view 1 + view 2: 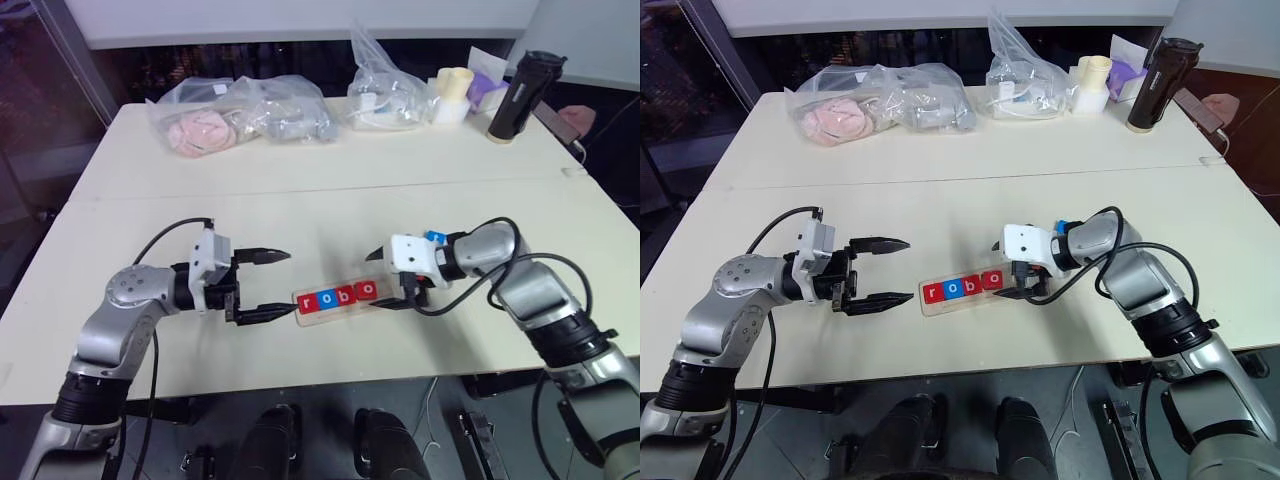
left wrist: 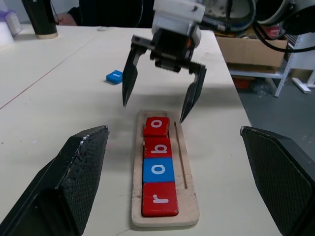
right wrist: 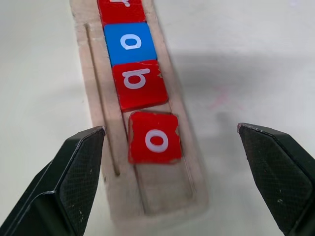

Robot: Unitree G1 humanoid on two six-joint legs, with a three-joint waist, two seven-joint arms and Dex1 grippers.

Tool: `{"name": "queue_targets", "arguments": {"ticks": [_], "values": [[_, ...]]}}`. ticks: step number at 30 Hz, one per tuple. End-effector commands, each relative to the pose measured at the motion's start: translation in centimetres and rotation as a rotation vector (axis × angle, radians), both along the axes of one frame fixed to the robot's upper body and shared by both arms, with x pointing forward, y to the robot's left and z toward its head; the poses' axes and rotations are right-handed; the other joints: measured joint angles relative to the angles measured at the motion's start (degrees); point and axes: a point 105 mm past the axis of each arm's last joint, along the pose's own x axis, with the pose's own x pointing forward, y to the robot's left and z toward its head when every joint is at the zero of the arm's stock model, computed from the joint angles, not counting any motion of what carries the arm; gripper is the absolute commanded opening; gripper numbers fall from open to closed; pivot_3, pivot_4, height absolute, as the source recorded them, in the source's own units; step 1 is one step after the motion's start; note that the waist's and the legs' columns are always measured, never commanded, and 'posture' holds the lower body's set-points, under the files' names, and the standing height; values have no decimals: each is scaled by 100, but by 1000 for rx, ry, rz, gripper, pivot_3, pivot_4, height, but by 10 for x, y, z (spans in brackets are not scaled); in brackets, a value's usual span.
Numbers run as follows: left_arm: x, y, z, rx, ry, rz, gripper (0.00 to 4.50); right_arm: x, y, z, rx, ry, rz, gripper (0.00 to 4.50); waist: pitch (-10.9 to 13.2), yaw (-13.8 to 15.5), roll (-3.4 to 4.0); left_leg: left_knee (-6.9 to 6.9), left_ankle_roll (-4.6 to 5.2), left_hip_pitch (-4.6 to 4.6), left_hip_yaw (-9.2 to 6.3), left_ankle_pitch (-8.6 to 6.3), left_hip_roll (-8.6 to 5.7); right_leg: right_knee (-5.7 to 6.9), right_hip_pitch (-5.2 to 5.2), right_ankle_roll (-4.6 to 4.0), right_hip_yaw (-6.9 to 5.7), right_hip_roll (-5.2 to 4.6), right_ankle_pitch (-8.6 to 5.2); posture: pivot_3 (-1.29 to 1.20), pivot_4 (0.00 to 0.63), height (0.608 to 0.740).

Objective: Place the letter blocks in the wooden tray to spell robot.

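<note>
The wooden tray (image 1: 335, 312) lies near the table's front edge and holds a row of letter blocks: red r (image 2: 159, 199), blue o (image 2: 158, 170), red b (image 2: 157, 147) and red o (image 3: 154, 138). The last one sits slightly askew, with a small gap after the b. A loose blue block (image 2: 114, 76) rests on the table behind the right gripper; its letter is unreadable. My right gripper (image 1: 375, 280) hovers open over the tray's right end, above the red o and not touching it. My left gripper (image 1: 290, 284) is open and level at the tray's left end, holding nothing.
Clear plastic bags (image 1: 240, 118) with soft items lie along the table's far side, next to pale cups (image 1: 452, 92) and a black bottle (image 1: 520, 95). A person's hand (image 1: 578, 120) shows at the far right corner. A seam (image 1: 330, 187) crosses the tabletop.
</note>
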Motion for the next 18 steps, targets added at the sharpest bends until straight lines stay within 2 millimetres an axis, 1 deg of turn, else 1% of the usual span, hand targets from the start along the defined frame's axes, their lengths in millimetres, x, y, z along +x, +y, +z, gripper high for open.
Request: {"name": "queue_targets", "arguments": {"ticks": [1,3,7,18], "values": [[0,-4,9,-13,-37,-23,4500,12,-5,21,34,-91,-43,4421,0,0,0,0,0,0,0,0,0,0,0,0,0,0,0,0,150,738],[0,-4,9,-14,-37,-23,4500,18,-9,22,33,-110,-71,4421,0,0,0,0,0,0,0,0,0,0,0,-1,0,0,0,0,150,738],[1,-5,10,-13,-40,-24,4500,25,-15,11,2,-115,-83,4421,0,-2,0,-1,0,0,1,0,0,0,0,-1,0,0,1,0,150,738],[1,-4,10,-11,-42,-12,4500,27,-5,1,15,-102,-61,4421,0,1,0,0,-1,0,1,2,0,2,0,-1,-1,2,1,0,150,738]]}}
